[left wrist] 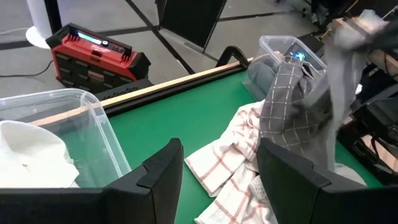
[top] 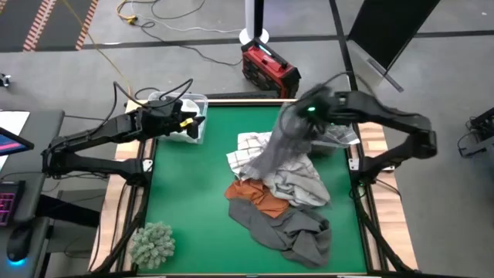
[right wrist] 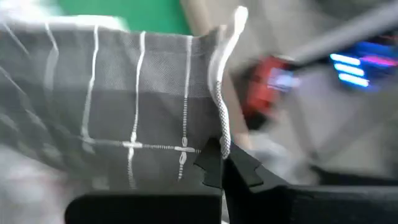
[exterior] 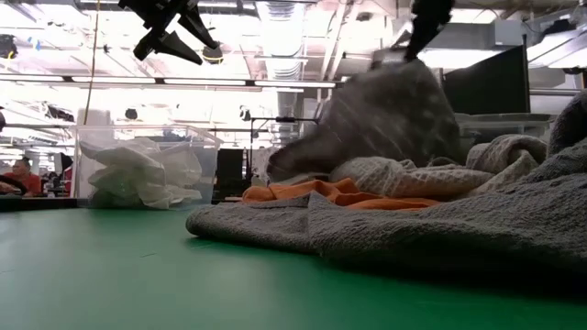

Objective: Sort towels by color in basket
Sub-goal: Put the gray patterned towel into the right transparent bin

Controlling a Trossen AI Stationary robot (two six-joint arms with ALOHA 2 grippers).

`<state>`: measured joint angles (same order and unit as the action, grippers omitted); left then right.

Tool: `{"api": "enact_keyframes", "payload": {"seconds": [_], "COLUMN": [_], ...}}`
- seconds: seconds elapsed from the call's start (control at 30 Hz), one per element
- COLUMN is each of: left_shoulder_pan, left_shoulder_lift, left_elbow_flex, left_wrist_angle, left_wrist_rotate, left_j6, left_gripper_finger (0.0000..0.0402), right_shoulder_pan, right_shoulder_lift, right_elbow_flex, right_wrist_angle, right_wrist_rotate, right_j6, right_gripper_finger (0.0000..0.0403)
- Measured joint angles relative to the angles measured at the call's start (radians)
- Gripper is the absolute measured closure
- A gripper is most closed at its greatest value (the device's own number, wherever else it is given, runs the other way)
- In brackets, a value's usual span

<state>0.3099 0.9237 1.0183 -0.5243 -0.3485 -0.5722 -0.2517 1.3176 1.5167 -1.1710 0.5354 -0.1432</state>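
Green tabletop (top: 193, 201) under workshop lights: right claw (right wrist: 222, 163) pinched shut on grey checked towel (top: 287, 133), lifted over pile (top: 282, 197) near right bin (left wrist: 292, 53). Left claw (left wrist: 217, 174) half open, empty, over white-towel bin (top: 194, 116). Advice: lift clear of pile before crossing to bin.

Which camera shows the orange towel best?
The high view: the orange towel lies open to see between grey cloths. The low view shows only an edge-on strip. Neither wrist view shows it.

right end effector (top: 297, 116) gripping grey checked towel (top: 279, 150) | pile: orange towel (top: 258, 197)
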Motion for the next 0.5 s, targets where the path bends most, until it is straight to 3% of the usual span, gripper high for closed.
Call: {"api": "enact_keyframes", "payload": {"seconds": [0.13,0.23,0.33,0.5], "left_shoulder_pan": [0.000,0.000,0.000,0.000], "left_shoulder_lift": [0.000,0.000,0.000,0.000], "left_elbow_flex": [0.000,0.000,0.000,0.000], "left_wrist_angle": [0.000,0.000,0.000,0.000], "left_wrist_rotate": [0.000,0.000,0.000,0.003], "left_j6": [0.000,0.000,0.000,0.000], "left_gripper_finger": [0.0207,0.0207,0.0207,0.0207], "right_shoulder_pan": [0.002,-0.022,-0.079,-0.250], "right_shoulder_lift": [-0.111,-0.165,-0.179,-0.129], "right_elbow_flex": [0.000,0.001,0.001,-0.039], "right_wrist_angle": [-0.008,-0.003,-0.035,-0.249], "right_wrist_rotate": [0.359,0.487,0.462,0.272], "right_j6": [0.070,0.076,0.129,0.334], "right_gripper_finger": [0.0384,0.0383,0.0381,0.0384]}}
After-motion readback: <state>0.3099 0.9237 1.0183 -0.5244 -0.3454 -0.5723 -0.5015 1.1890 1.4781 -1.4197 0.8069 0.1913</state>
